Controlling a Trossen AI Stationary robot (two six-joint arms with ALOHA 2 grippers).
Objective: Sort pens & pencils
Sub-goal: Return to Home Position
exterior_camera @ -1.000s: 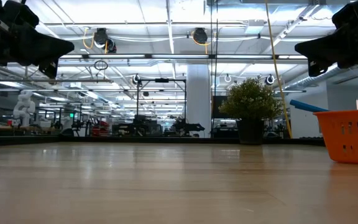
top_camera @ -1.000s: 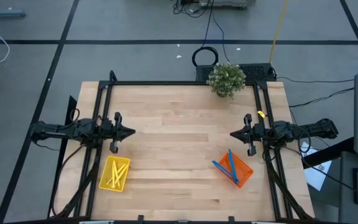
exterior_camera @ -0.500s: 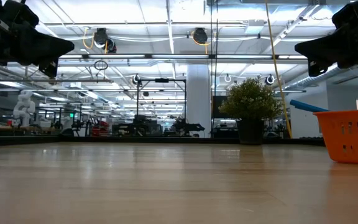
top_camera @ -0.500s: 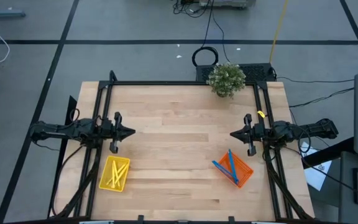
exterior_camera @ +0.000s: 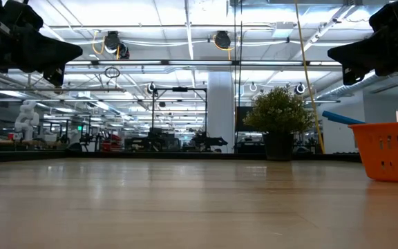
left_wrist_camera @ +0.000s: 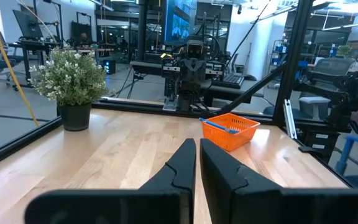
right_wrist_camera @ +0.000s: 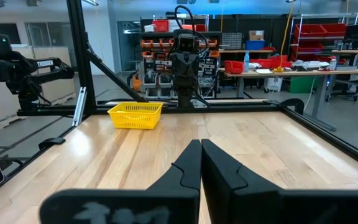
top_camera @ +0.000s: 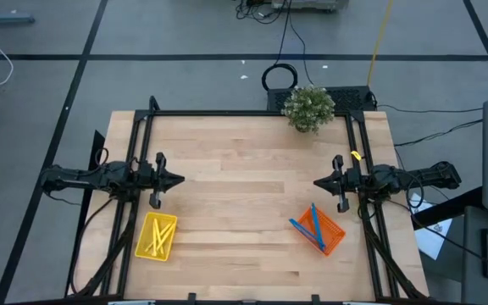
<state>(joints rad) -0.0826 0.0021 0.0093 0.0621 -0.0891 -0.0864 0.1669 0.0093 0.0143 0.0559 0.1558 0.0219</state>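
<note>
The blue pens (top_camera: 315,226) lie in the orange basket (top_camera: 331,238) near the table's right near corner; one pen end (exterior_camera: 343,117) sticks out over its rim. The yellow pencils (top_camera: 157,237) lie in the yellow basket (top_camera: 169,224) near the left near corner. My left gripper (top_camera: 180,180) hovers shut above the table at its left side, above and beyond the yellow basket. My right gripper (top_camera: 317,181) hovers shut at the right side, beyond the orange basket. Both point toward the table's middle and hold nothing.
A potted plant (top_camera: 308,108) stands at the table's far edge, right of centre. A black frame rail (top_camera: 244,113) runs along the far edge and both sides. Bare wood (top_camera: 244,203) lies between the two grippers and between the baskets.
</note>
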